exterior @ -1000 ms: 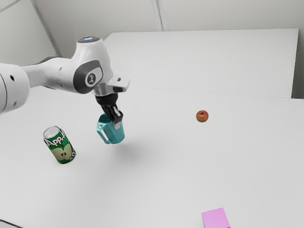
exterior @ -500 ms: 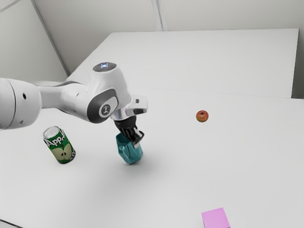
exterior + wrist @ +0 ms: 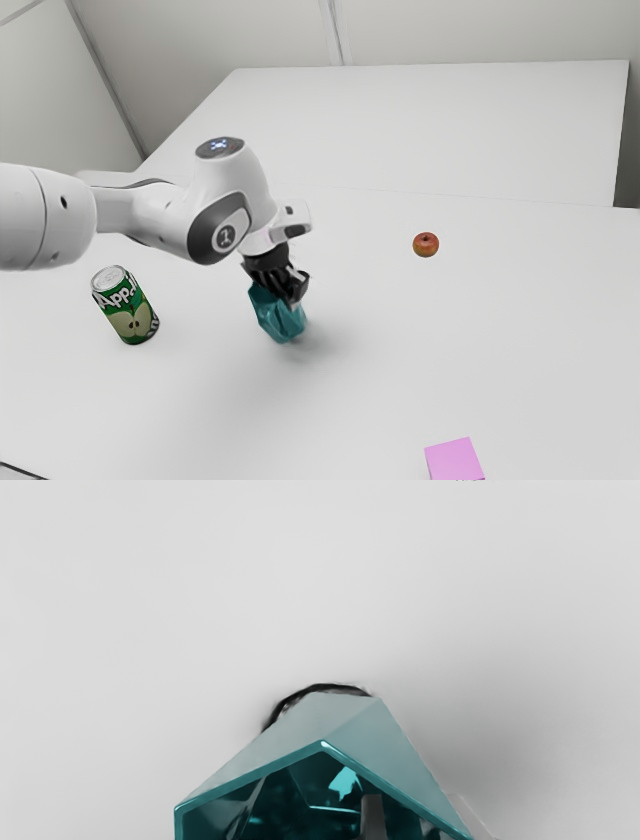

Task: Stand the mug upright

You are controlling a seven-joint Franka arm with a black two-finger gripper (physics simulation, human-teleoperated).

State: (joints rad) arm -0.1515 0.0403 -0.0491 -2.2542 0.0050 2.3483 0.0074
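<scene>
Between can (image 3: 126,308) and apple (image 3: 426,246) | fingers (image 3: 294,302) grasping tilted mug (image 3: 279,323) by its wall | shifted toward exterior view's right since earlier

The arm (image 3: 125,210) comes in from the exterior view's left, its thick white upper link (image 3: 45,215) well behind the hand, and a narrower section leads into the rounded wrist (image 3: 222,235). Above the hand, the white wrist housing stands up, leaning slightly, with a dark round cap (image 3: 220,148) on top. A short white bracket (image 3: 292,222) juts out beside the hand, toward the exterior view's right. The black gripper (image 3: 293,302) hangs below it, slanting down and toward that same side. In the wrist view, one grey finger (image 3: 373,817) stands upright, the other (image 3: 470,817) tilted; they pinch from two sides, tips apart.
</scene>
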